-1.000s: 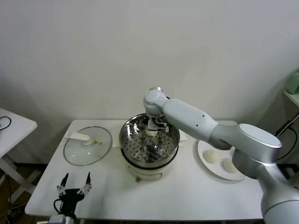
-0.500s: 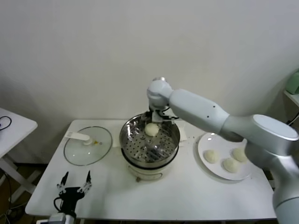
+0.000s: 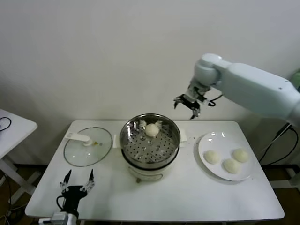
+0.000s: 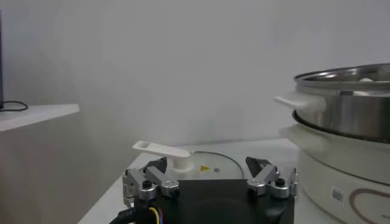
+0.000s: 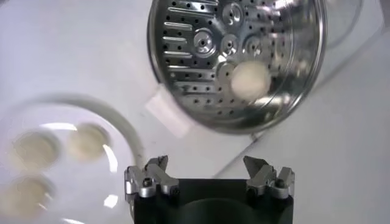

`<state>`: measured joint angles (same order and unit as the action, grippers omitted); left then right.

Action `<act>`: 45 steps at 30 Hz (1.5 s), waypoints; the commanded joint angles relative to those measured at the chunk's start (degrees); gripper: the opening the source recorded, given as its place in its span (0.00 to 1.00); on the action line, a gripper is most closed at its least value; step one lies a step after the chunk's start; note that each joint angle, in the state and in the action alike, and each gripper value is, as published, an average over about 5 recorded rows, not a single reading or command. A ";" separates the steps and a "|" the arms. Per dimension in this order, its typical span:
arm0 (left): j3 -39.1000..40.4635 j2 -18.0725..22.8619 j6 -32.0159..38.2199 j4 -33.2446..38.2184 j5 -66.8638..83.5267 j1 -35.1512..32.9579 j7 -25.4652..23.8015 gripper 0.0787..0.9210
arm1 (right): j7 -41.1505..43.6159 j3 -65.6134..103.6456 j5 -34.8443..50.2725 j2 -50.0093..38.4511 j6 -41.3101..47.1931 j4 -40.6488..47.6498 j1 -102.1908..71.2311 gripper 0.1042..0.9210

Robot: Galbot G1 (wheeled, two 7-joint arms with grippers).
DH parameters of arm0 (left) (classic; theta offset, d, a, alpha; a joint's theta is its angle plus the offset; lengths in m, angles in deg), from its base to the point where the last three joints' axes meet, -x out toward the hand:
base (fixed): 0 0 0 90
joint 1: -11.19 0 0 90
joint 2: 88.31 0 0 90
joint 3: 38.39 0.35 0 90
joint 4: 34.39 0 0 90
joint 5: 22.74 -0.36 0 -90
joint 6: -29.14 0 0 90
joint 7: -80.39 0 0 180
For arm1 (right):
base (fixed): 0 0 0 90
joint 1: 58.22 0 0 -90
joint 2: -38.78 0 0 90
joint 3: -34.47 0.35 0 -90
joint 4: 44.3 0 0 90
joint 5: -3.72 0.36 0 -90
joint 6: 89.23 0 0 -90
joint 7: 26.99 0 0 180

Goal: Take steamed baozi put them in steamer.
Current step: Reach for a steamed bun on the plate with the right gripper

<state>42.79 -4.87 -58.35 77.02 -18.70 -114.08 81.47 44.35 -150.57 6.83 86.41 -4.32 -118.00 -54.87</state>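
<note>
The steamer [image 3: 150, 161] is a shiny steel pot with a perforated floor, mid-table on a white base. One steamed baozi [image 3: 151, 130] lies on that floor near the far wall; the right wrist view shows this bun [image 5: 250, 79] inside the pot [image 5: 183, 36] too. Three more buns [image 3: 212, 156] [image 3: 231, 165] [image 3: 240, 155] rest on the white plate [image 3: 211, 140] to the right. My right gripper [image 3: 186, 105] hangs open and empty, high in the air between pot and plate. My left gripper [image 3: 76, 184] stands open at the table's front left corner.
A flat glass lid [image 3: 87, 145] with a white handle lies left of the pot. The white table [image 3: 178, 197] stands against a plain wall. A second white table [image 3: 14, 126] shows at the far left. A green object [image 3: 294, 82] sits at the right edge.
My right gripper has left the bun on the steamer floor and risen up and to the right, out of the pot. The left arm has hardly moved.
</note>
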 commanded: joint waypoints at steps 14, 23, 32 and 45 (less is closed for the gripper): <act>-0.21 0.56 0.60 0.48 -0.49 -1.36 0.01 0.88 | -1.08 17.23 -3.73 -10.42 14.44 8.13 -30.63 0.88; -0.59 0.82 0.62 -0.12 -0.70 -1.32 0.06 0.88 | -2.47 19.87 -8.67 -4.01 12.45 16.37 -32.83 0.88; -0.83 0.94 0.57 -0.69 -0.53 -1.07 0.07 0.88 | -2.62 20.15 -9.22 1.10 11.46 21.82 -33.14 0.88; -0.84 1.32 0.25 -1.17 -0.56 -0.27 0.07 0.88 | -2.77 20.11 -8.79 4.21 9.81 25.78 -33.56 0.88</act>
<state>41.87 -3.66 -58.01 75.95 -19.21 -114.48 81.55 41.49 -131.02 -1.33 88.46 6.01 -95.57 -87.50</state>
